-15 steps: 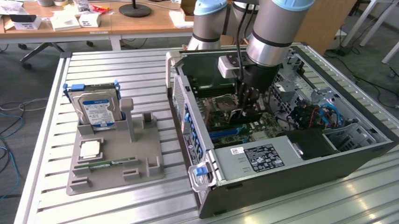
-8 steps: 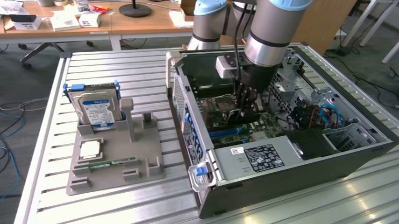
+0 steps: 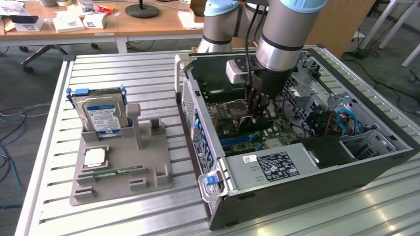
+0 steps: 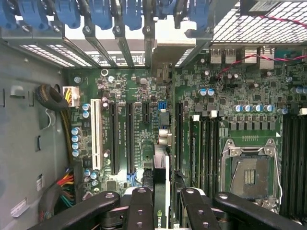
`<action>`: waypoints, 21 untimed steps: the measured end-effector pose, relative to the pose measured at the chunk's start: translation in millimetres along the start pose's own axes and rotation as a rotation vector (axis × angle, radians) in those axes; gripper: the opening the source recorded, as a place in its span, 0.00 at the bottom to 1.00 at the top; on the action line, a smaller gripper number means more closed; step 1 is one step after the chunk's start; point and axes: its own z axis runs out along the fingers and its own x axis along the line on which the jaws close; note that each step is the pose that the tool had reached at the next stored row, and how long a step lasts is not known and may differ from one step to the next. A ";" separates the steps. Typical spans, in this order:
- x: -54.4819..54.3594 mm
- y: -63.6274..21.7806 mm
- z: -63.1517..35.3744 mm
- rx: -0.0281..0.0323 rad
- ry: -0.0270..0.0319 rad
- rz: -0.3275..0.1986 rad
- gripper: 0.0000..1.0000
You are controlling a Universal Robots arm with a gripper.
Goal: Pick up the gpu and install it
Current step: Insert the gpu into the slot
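Gripper point(image 3: 258, 114) is partly closed on the gpu point(image 4: 160, 191), holding it edge-on over the motherboard point(image 4: 122, 88), inside the computer case point(image 3: 328, 179).

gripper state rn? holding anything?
Gripper: closed, holding the gpu edge-on between its fingers.
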 end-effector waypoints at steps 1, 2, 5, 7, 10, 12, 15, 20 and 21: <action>0.0 0.0 1.4 0.0002 0.0000 0.000 0.27; 0.1 0.0 2.8 0.0004 -0.0001 0.000 0.27; 0.1 0.0 4.9 0.0006 0.0000 0.000 0.27; 0.1 0.2 4.9 0.0007 0.0000 0.000 0.27; 0.2 3.6 5.2 0.0007 -0.0002 0.000 0.27; 0.3 4.7 6.7 0.0006 0.0000 0.000 0.27; 0.5 4.8 9.3 0.0006 0.0001 0.000 0.27; 0.4 5.6 9.4 0.0007 0.0000 0.000 0.27; 0.5 5.9 9.5 0.0007 0.0000 0.000 0.27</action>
